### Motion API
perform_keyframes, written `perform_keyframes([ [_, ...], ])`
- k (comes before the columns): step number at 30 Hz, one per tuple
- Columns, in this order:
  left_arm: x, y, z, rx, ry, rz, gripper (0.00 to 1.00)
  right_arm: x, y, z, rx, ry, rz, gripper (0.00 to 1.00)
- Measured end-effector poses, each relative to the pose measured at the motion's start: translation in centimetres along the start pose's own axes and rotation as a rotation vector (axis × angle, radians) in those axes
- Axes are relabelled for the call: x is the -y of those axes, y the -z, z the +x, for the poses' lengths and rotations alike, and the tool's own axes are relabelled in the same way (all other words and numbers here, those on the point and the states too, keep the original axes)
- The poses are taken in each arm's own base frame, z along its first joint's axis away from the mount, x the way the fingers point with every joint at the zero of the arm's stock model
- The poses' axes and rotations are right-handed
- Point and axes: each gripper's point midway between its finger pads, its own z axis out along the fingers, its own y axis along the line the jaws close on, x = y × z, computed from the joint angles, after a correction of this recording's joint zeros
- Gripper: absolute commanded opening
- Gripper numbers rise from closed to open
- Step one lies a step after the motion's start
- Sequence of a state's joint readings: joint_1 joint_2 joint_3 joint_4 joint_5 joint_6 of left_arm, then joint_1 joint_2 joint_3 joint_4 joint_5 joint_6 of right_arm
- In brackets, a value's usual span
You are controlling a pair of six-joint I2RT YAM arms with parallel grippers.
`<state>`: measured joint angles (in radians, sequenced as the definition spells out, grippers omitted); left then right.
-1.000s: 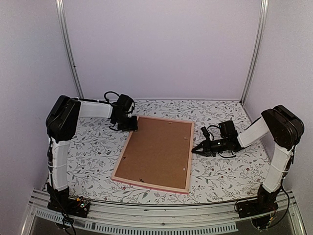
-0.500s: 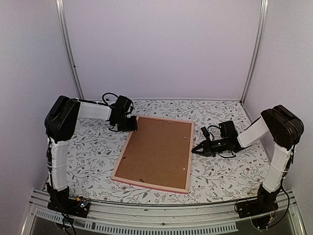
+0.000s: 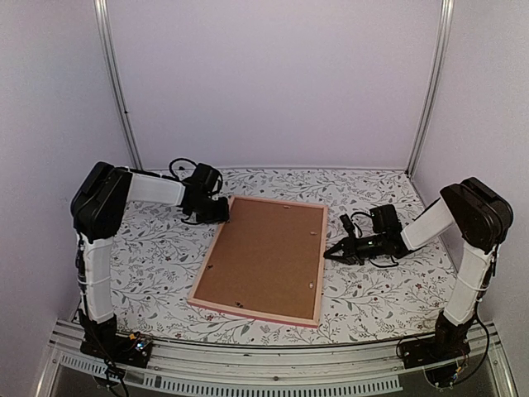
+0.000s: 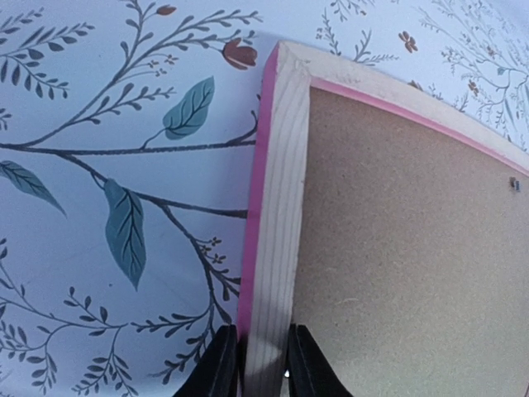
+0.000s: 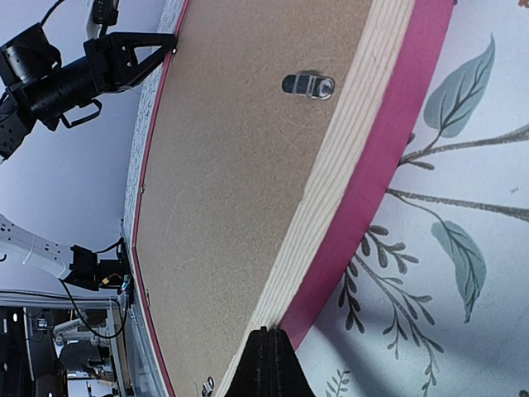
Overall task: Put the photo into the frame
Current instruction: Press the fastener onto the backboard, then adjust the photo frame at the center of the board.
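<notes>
The frame (image 3: pixel 264 258) lies face down on the table's middle, its brown backing board up, with pale wood rails and pink outer edges. My left gripper (image 3: pixel 225 212) sits at the frame's far left corner. In the left wrist view its fingers stand on either side of the frame's left rail (image 4: pixel 277 207), and the left gripper (image 4: pixel 263 372) is still part open around that rail. My right gripper (image 3: pixel 329 253) is shut and empty, its tips (image 5: pixel 270 347) touching the outer edge of the frame's right rail (image 5: pixel 372 141). The photo is out of view.
A floral cloth (image 3: pixel 157 248) covers the table. Small metal turn clips (image 5: pixel 308 84) sit on the backing board's edges. Pale walls close the left, back and right sides, with metal posts (image 3: pixel 116 91) in the far corners. An aluminium rail (image 3: pixel 264 364) runs along the near edge.
The left gripper's jaws have narrowed around the frame's rail and the left wrist has shifted slightly towards the far left. The right arm and the frame have stayed put.
</notes>
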<state>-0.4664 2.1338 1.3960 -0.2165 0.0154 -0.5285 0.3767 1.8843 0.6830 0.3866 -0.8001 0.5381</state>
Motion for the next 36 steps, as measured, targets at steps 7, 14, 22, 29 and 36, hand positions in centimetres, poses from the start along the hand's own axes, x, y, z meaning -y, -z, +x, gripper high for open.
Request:
perform_keyframes([
  [7,-0.2,0.4,0.5,-0.012,0.0,-0.003,0.39,0.0,0.0,0.0,0.0,0.001,0.0,0.0],
  [14,-0.9,1.6,2.1,-0.067,0.003,-0.005,0.5,0.0,0.0,0.0,-0.003,-0.002,0.002,0.0],
  [22,-1.1,3.7,4.0,-0.104,0.011,0.032,0.57,0.0,0.1,-0.3,-0.007,-0.018,0.031,0.0],
  [29,-1.1,6.0,6.3,-0.143,0.017,0.086,0.61,0.0,0.2,-0.4,-0.018,-0.033,0.058,0.01],
  [36,-1.7,6.6,8.9,-0.196,0.026,0.112,0.62,-0.1,0.2,-0.5,-0.034,-0.043,0.075,0.0],
])
